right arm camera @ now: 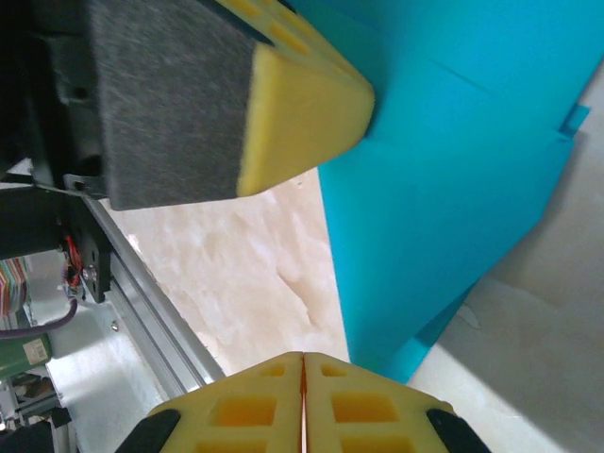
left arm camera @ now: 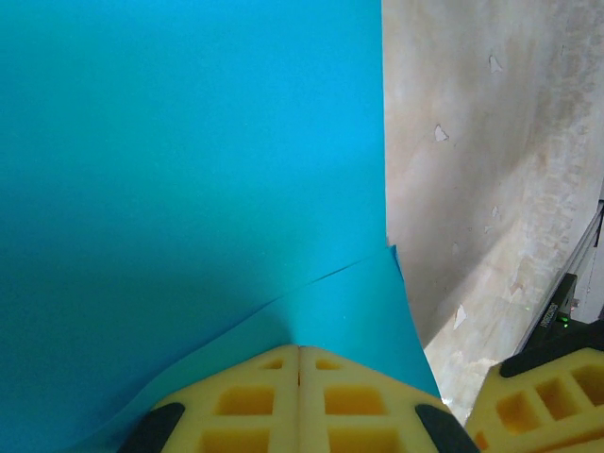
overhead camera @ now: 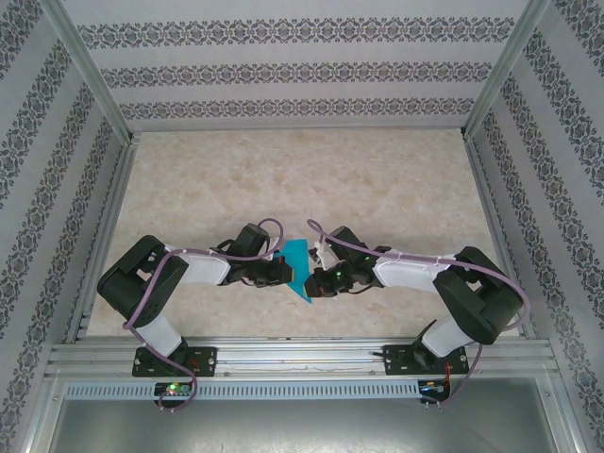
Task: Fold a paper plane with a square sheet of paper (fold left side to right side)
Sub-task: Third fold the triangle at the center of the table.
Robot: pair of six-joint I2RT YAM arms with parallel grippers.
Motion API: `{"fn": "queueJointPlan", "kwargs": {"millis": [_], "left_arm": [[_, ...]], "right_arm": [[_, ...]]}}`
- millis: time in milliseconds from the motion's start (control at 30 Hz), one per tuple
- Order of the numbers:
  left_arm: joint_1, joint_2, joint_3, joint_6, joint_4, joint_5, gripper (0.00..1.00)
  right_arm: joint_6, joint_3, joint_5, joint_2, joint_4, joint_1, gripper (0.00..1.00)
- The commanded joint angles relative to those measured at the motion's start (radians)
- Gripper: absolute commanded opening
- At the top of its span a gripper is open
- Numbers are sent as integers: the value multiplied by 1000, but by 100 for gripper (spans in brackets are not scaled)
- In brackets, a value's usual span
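Part-folded square sheet of paper lies between the arms near the table front, long axis near-to-far, left gripper closed and pressing down on its left side, right gripper closed empty just beside its near-right corner.

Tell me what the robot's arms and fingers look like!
The left arm and right arm are black with white middle sections and looping purple cables. Their fingers are yellow blocks with square pockets and black corners.

Black-and-white arms (purple cables), yellow gridded fingers
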Motion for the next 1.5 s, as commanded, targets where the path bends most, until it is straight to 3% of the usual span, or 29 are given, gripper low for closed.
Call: {"fn": "queueJointPlan", "kwargs": {"millis": [0,1467], "left_arm": [[-11,18,-19,17,-40,-53,6],[-11,10,-11,20,-49,-51,9]], "right_arm": [[12,17,-13,22,21,13,9],[-16,26,81,117,-33,32,8]]}}
